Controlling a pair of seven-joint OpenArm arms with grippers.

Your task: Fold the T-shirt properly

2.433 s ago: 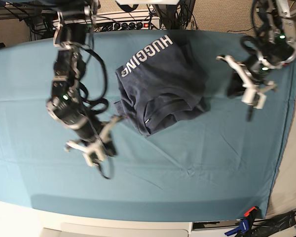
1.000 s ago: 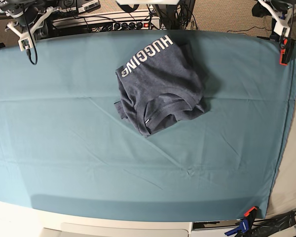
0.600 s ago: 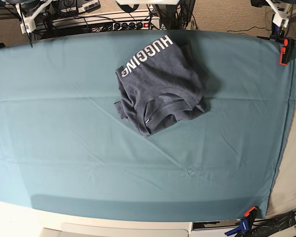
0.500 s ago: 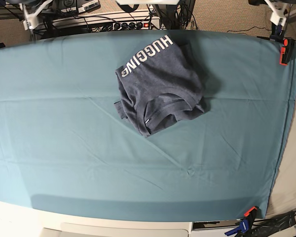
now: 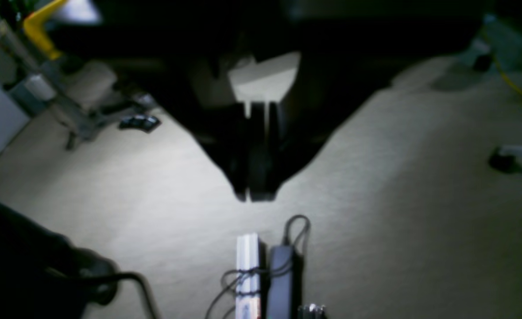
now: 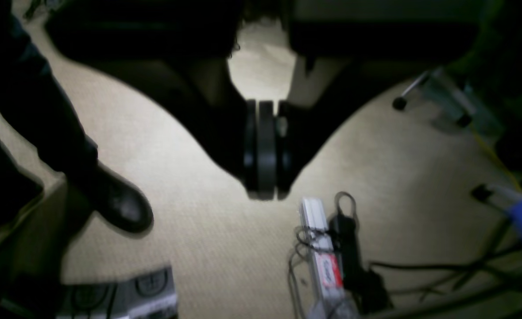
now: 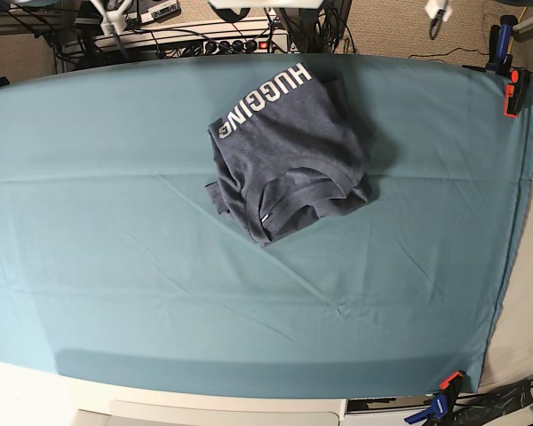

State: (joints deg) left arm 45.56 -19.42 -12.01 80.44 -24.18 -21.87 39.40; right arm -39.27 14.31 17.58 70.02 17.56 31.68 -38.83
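T-shirt (image 7: pixel 289 146) lies folded compact, upper centre of your bench (image 7: pixel 115 266) | both arms clear | left hand (image 5: pixel 255 195), right hand (image 6: pixel 264 195) pinched closed, empty | folding looks finished.

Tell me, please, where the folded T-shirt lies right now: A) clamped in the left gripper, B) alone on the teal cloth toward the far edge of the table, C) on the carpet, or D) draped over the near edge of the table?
B: the T-shirt lies folded on the teal cloth with no gripper touching it.
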